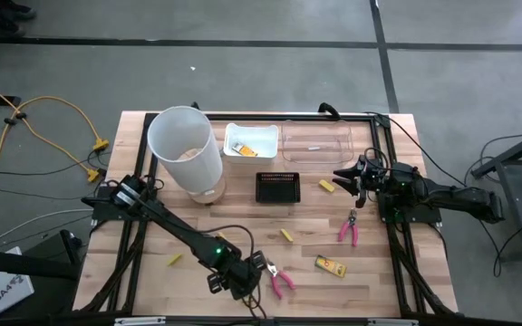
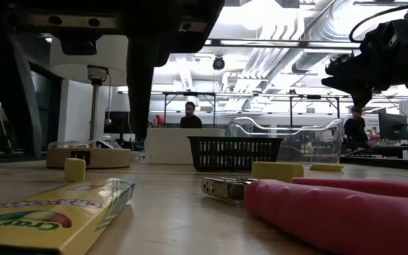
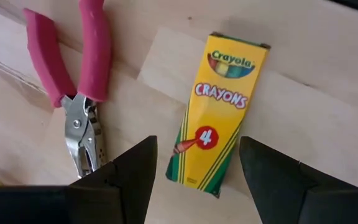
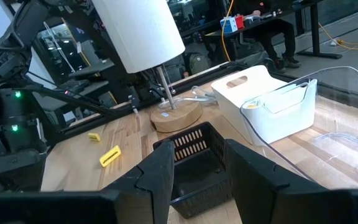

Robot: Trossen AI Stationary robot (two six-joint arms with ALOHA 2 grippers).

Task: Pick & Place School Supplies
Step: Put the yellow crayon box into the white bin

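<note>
- The left end effector point(image 3: 194, 177) is hovering with its fingers spread wide and holding nothing, straddling the near end of a flat yellow cardboard crayon box point(image 3: 222, 115) lying on the wooden bench point(image 3: 328, 106), beside pink-handled metal pliers point(image 3: 79, 81).
- The box is probably light, stiff and crushable; pinching across its narrow width looks best.
- The right end effector point(image 4: 197, 168) is waiting half-parted and empty off to the right of the black mesh tray point(image 4: 194, 158).

Yellow crayon box point(image 3: 219, 112) lies flat beside pink-handled pliers point(image 3: 73, 81) on wood.

Dark jointed arms, green indicator lights
</note>
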